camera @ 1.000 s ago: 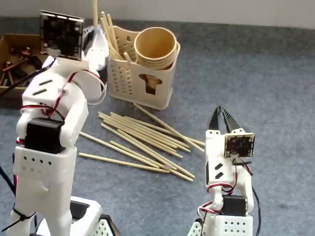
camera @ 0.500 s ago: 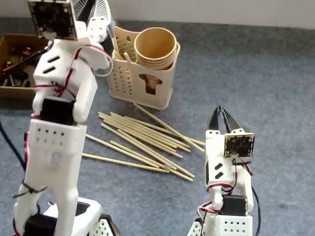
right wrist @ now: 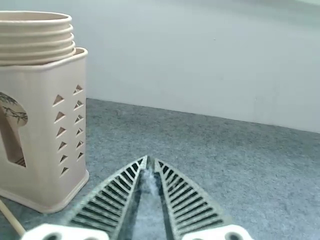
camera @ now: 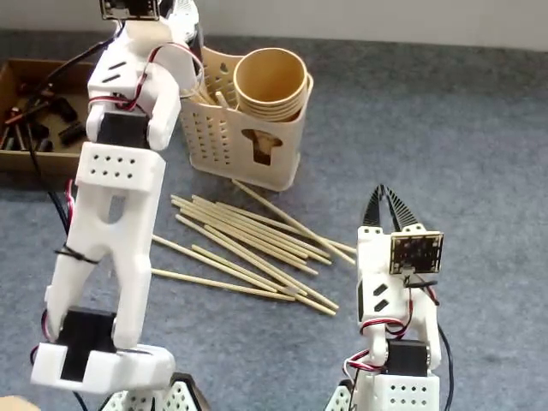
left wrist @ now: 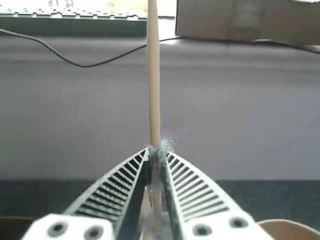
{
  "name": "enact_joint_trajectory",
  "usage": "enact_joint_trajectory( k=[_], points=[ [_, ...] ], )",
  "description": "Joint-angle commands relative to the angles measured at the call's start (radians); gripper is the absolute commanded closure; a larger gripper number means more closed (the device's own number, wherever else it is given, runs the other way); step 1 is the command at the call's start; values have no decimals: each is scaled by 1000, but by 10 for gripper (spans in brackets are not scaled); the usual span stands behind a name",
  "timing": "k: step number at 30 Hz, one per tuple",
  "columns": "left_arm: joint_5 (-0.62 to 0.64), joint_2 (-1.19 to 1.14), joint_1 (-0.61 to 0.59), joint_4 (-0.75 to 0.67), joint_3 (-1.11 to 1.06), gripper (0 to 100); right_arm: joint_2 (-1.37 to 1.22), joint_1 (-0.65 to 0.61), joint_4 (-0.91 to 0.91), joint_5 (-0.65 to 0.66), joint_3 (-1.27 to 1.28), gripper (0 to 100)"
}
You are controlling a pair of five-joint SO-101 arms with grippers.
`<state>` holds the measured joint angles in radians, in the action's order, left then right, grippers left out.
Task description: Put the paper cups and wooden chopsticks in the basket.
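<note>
A beige slotted basket [camera: 248, 145] stands at the back with a stack of paper cups [camera: 270, 81] in its right compartment and a few chopsticks [camera: 208, 86] in its left one. Several wooden chopsticks [camera: 248, 244] lie scattered on the grey carpet in front of it. My left gripper [left wrist: 155, 150] is shut on one upright chopstick [left wrist: 153, 75]; in the high view it [camera: 184, 15] sits at the top edge, over the basket's left compartment. My right gripper [camera: 387, 199] points up, shut and empty, right of the pile. The right wrist view has this gripper [right wrist: 150, 162] facing bare carpet and the wall, with the basket [right wrist: 45, 130] and cups [right wrist: 35, 35] off to the left.
A brown cardboard box [camera: 34, 111] of small dark parts sits at the far left, behind the left arm. Bare grey carpet [camera: 445, 137] stretches right of the basket. A pale wall closes the back.
The left arm has stretched up and forward, bringing its gripper with the chopstick closer over the basket's left compartment. The right arm has not moved.
</note>
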<state>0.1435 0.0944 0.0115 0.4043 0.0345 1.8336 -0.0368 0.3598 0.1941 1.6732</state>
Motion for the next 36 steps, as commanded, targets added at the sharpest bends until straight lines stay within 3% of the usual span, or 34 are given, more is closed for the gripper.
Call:
enact_joint_trajectory(
  k=[1, 10, 16, 36],
  points=[
    [5, -27, -33, -17, 45, 995, 4, -15, -15, 12, 111, 992],
    [0, -53, -28, 135, 24, 994, 4, -15, -15, 12, 111, 992],
    [0, -53, -28, 287, 39, 839, 4, -15, -13, 12, 111, 992],
    [-3, -53, -10, 887, 536, 839, 4, -15, -13, 12, 111, 991]
  ],
)
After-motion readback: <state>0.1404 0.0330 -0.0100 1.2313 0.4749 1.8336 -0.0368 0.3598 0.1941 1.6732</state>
